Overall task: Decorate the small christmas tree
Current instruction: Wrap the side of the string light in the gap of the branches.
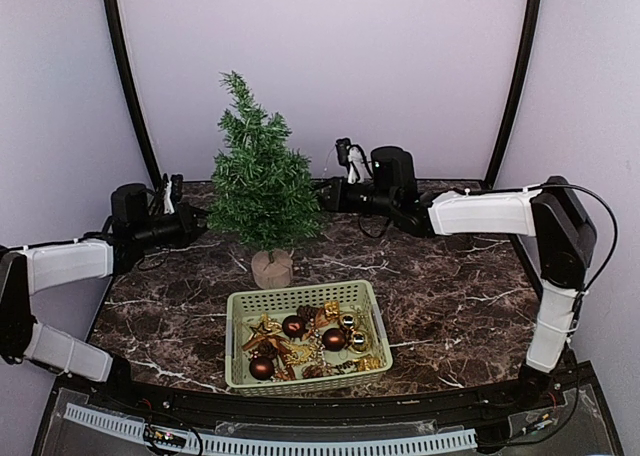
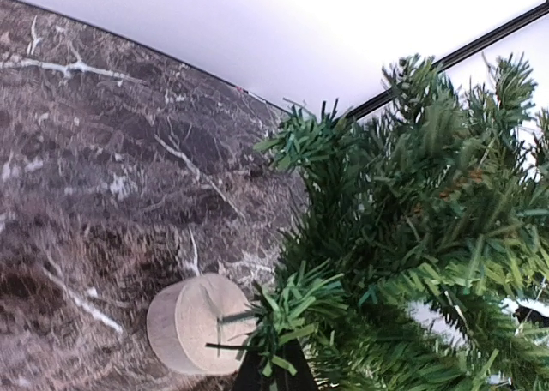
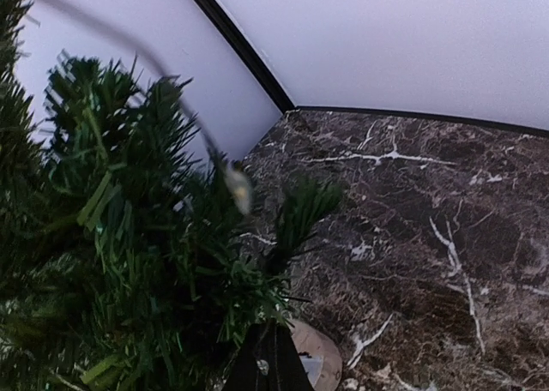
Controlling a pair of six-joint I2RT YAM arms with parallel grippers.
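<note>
Small christmas tree upright, left pincer closed among its left branches, right pincer closed at its right edge

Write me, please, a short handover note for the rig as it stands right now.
Left gripper: shut, tips among the tree's branches on its left; whether it pinches one is unclear.
Right gripper: shut, at the tree's right side.
Tree: upright on the table, behind the basket.
Ornaments: in the basket.
Done: no ornament visible on the tree.
Left: hang the ornaments.
</note>
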